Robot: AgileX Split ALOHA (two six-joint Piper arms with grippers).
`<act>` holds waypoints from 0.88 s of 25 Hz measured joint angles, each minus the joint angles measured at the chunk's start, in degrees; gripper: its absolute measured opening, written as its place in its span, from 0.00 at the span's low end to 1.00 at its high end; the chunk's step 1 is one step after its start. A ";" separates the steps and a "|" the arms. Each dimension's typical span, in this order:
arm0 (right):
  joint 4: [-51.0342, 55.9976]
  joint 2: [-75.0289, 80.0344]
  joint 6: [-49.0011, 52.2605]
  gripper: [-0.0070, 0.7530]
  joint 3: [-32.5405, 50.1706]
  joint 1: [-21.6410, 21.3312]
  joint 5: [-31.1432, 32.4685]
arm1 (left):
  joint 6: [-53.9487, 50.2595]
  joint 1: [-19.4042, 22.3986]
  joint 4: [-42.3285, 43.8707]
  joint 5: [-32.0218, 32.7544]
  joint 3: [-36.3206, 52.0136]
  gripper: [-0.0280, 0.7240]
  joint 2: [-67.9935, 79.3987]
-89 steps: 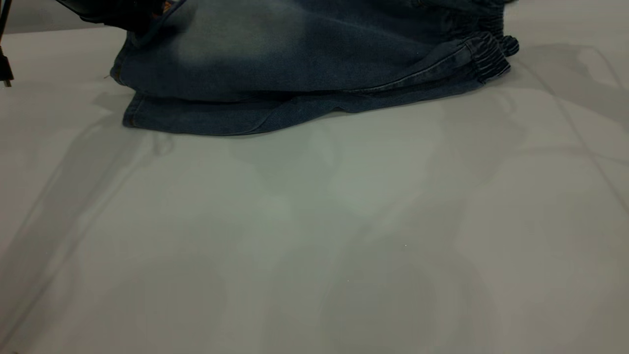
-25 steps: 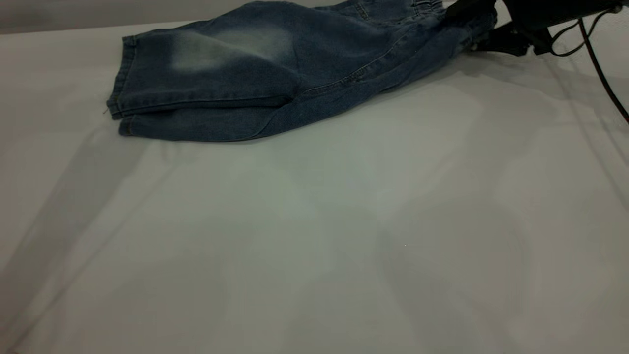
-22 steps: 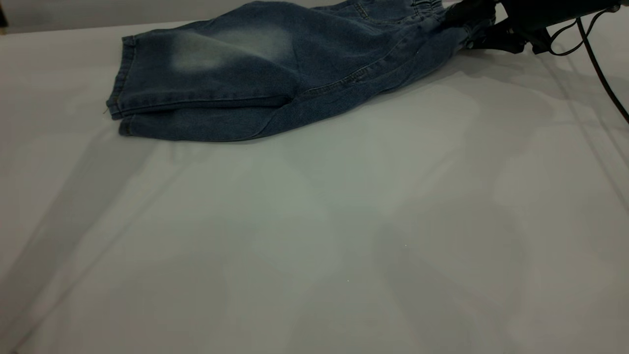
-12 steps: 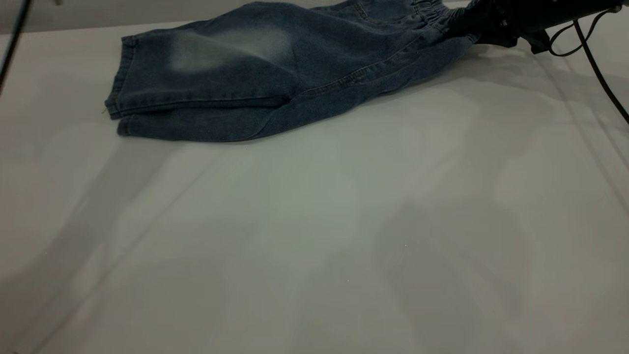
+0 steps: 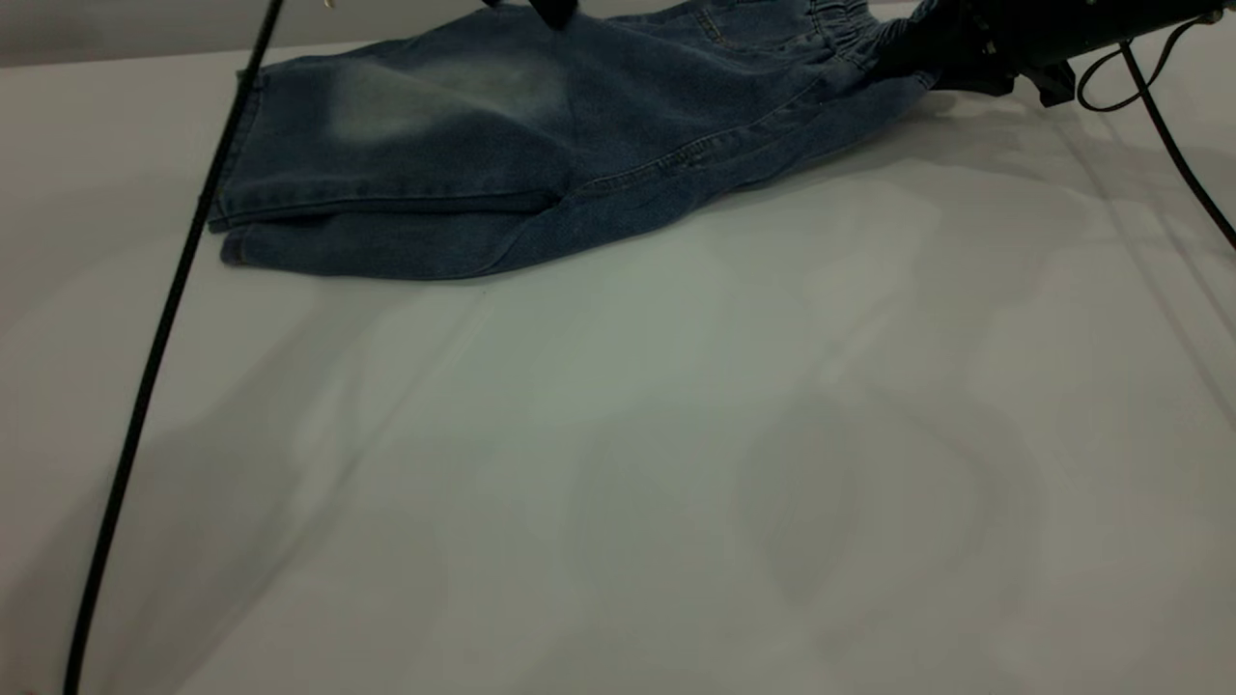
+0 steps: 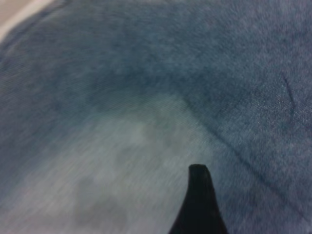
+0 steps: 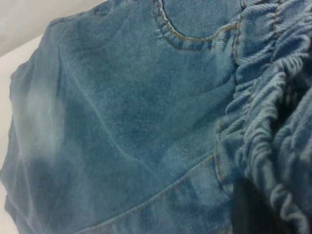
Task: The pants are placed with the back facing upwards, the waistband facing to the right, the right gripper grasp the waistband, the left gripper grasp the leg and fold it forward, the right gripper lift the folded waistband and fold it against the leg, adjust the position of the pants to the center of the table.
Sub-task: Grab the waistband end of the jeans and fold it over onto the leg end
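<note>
- Looking across the pale grey worktop (image 5: 618, 463), I see the pants (image 5: 541, 154) lying along its far edge, folded lengthwise so one leg rests on top of the other.
- The leg hems point toward the far left corner; the upper leg shows a pale faded patch (image 5: 439, 92), and the lower layer sticks out a little along the near side.
- The gathered waistband (image 5: 850, 29) sits toward the far right corner and is raised slightly off the surface.
- My right gripper (image 5: 917, 53) is at that far right end, its dark fingers clenched on the bunched waistband; from its wrist camera I see the ruched elastic (image 7: 273, 112) crowding right against a dark finger (image 7: 251, 209), with a curved pocket seam (image 7: 185, 36) beyond it.
- My left gripper (image 5: 555, 10) shows only as a dark tip at the far edge, just above the middle of the pants. Its wrist camera shows one dark fingertip (image 6: 199, 195) close over the faded patch (image 6: 131, 170); I cannot tell whether those fingers are spread or closed, or whether they touch the cloth.
- A black cable (image 5: 164, 319) slants across the left side of the worktop, and another cable (image 5: 1173, 145) trails from the right arm.
</note>
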 joint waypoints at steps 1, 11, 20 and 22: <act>0.00 -0.14 0.00 0.12 0.00 0.00 0.19 | 0.00 -0.53 0.68 1.06 -1.92 0.70 1.88; -1.88 -4.47 0.08 0.12 0.00 0.03 0.27 | 0.00 -2.90 4.46 1.27 -10.19 0.70 13.58; -2.64 -7.39 0.18 0.12 0.00 1.09 4.36 | 0.00 -2.90 4.27 0.73 -10.19 0.70 14.21; -2.64 -8.39 0.18 0.12 0.00 2.33 5.48 | 0.00 -2.90 4.27 0.63 -10.19 0.70 14.26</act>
